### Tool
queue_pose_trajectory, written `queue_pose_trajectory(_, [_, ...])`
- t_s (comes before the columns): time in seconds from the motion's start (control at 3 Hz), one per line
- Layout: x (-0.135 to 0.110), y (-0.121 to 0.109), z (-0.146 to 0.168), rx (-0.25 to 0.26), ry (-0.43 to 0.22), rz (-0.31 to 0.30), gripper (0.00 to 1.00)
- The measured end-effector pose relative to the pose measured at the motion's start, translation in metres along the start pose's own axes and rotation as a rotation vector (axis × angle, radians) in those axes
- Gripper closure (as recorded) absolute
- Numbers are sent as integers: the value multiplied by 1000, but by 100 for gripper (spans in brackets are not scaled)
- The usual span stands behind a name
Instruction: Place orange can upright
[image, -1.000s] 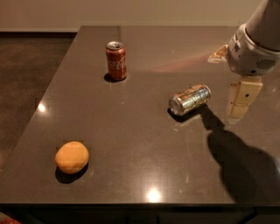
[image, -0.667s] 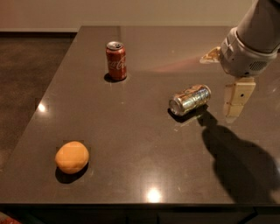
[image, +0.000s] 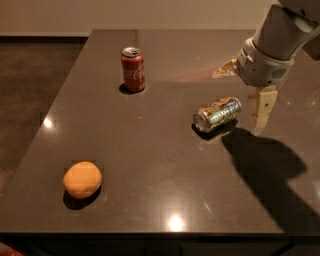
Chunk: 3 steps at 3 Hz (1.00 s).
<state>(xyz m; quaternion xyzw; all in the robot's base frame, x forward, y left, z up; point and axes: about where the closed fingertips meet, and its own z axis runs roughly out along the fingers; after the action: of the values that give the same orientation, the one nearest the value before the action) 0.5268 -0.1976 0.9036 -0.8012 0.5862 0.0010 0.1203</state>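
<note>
The orange can (image: 217, 114) lies on its side on the dark table (image: 150, 150), right of centre, its silver top facing front-left. My gripper (image: 245, 89) hangs from the upper right, just right of and slightly above the can, not touching it. Its jaws are open and empty: one pale finger (image: 262, 106) points down beside the can's far end, the other (image: 225, 69) sticks out to the left behind the can.
A red Coca-Cola can (image: 133, 69) stands upright at the back left of centre. A round orange lump (image: 82, 179) sits near the front left. The arm's shadow (image: 270, 165) falls on the table at the right. The table's front edge is close below.
The gripper has moved a little left, closer to the lying can. The can and the other things have not moved.
</note>
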Motion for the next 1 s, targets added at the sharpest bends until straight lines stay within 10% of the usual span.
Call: queue_pose_trajectory(1.0, [-7, -11, 40, -127, 8, -151, 0])
